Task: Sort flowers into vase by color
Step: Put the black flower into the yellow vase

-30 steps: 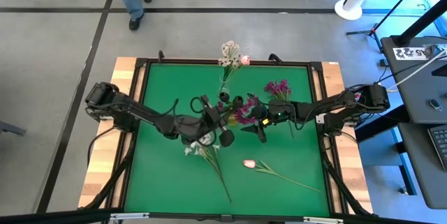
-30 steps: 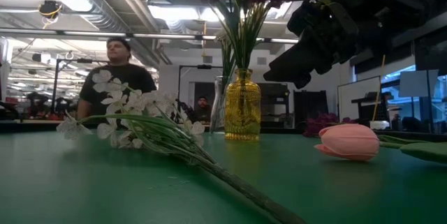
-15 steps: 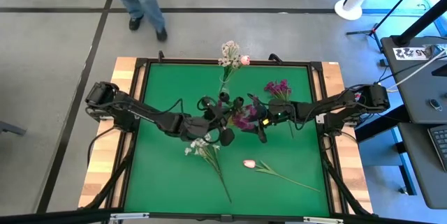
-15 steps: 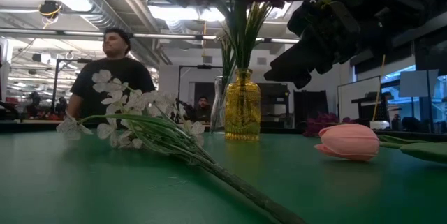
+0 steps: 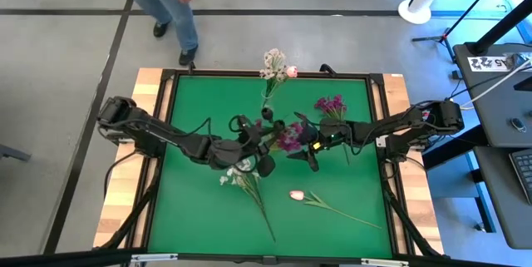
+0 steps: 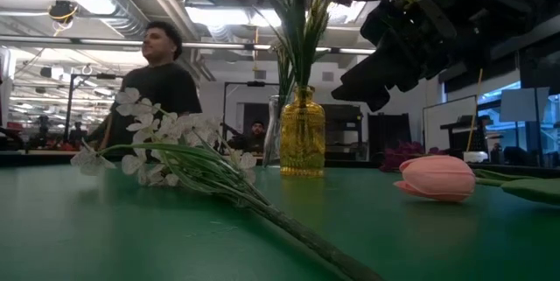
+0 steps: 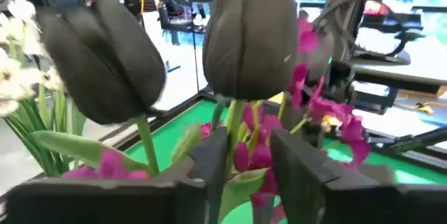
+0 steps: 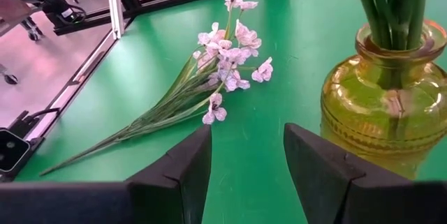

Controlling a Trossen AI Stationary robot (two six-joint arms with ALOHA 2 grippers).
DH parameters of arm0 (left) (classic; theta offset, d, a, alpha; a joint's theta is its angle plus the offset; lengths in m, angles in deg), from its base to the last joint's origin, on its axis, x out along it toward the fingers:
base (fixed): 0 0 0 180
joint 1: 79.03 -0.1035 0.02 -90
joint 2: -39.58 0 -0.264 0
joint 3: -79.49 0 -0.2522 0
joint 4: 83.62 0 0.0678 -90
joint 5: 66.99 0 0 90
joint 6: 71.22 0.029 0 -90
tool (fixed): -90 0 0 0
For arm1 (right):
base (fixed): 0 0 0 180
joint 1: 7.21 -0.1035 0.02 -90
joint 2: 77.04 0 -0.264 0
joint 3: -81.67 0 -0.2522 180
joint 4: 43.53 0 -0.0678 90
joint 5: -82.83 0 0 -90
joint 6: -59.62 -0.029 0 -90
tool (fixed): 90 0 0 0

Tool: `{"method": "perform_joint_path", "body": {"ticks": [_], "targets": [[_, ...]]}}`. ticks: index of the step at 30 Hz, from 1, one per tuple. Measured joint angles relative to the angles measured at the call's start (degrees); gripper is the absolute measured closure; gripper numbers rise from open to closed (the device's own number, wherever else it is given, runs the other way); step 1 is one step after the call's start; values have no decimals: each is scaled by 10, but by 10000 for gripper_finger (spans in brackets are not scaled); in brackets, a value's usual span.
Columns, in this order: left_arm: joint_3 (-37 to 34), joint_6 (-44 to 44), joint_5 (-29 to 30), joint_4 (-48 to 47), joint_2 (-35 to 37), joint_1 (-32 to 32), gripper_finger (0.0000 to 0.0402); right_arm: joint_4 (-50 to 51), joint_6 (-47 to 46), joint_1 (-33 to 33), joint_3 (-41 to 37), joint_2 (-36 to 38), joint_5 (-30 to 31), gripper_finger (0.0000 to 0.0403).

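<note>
Checking for writing, I found a printed label at the high view's right. Left gripper (image 7: 241, 161) was opening around a dark tulip (image 7: 253, 39) stem, bud upright; right gripper (image 8: 246, 165) gaped beside the vase (image 8: 383, 102).

High camera looks straight down, taking in the whole green table (image 5: 199, 192) and floor beyond. Low camera sits at tabletop level, facing across into the room, close behind the white spray (image 6: 166, 145). Both share the amber vase (image 6: 303, 132) at centre. Left wrist camera peers close into blooms; right wrist camera looks past that same vase.
</note>
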Motion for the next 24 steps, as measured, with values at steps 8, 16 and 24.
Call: {"method": "perform_joint_path", "body": {"ticks": [8,16,24], "targets": [[0,29,17,2,38,24,234,0,0,0,0,0,0,223],[0,-11,17,-38,38,4,216,-2,0,0,0,0,0,223],[0,-62,-40,-79,21,-29,216,-4,0,0,0,0,0,223]]}}
